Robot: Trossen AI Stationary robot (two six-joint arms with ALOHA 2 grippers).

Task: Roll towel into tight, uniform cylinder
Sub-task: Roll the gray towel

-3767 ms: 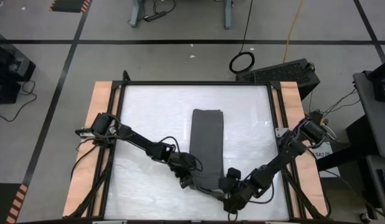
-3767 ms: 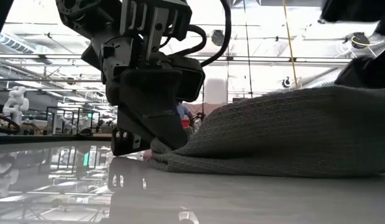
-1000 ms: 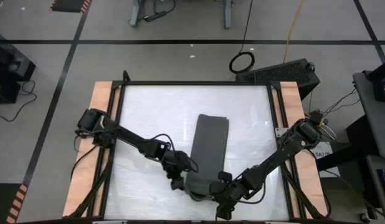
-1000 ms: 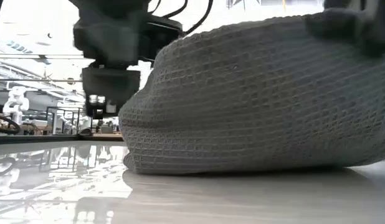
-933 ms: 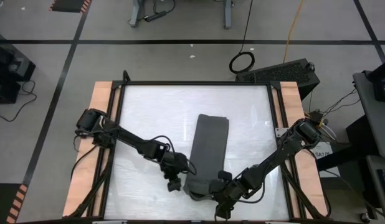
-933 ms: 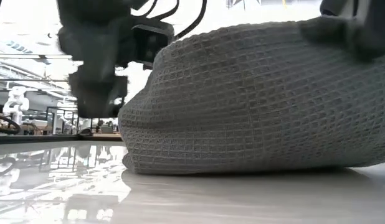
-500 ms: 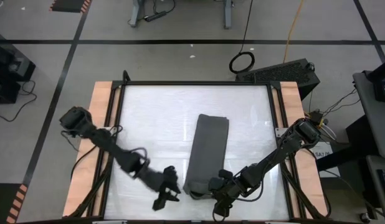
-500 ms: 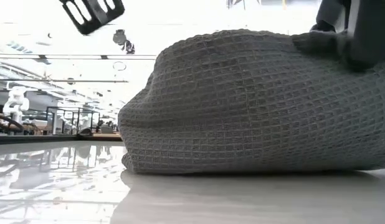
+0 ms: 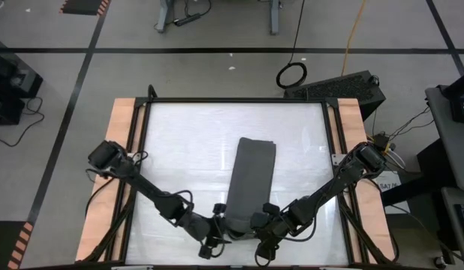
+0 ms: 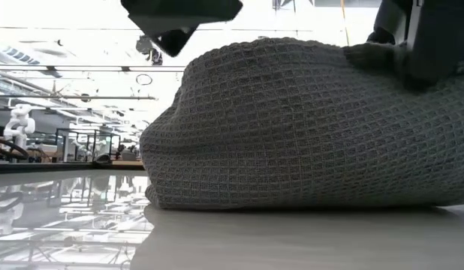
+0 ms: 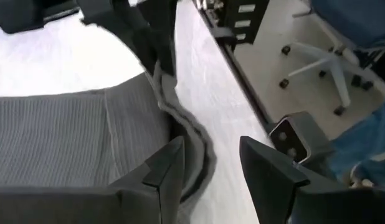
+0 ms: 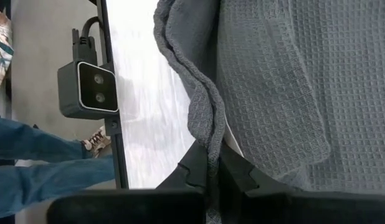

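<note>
A glossy white tabletop (image 9: 187, 150) with wooden side rails sits on a grey workshop floor marked with black tape lines, and the level view looks past it into a bright hall of frames and lights. The towel (image 9: 251, 184), a dark grey waffle-weave cloth folded into a long strip, lies slightly right of centre in the overhead frame, its lower end bunched into a low hump at the bottom centre, where rolling has only begun. Half a second ago the left pincer (image 9: 212, 247) hung well out to the lower left of the strip; it has now swung back in and sits just beside the hump's left corner. Its fingers (image 11: 164, 168) are parted and hold nothing, one over the cloth's edge and one over bare tabletop. This reads as a re-grip on that corner, so the roll is at an early stage. The right pincer (image 12: 211, 171) stays closed on the folded lower edge of the cloth, pinning the right corner. Both arms stretch from the side rails diagonally down toward the bottom centre, wrists low over the surface.
</note>
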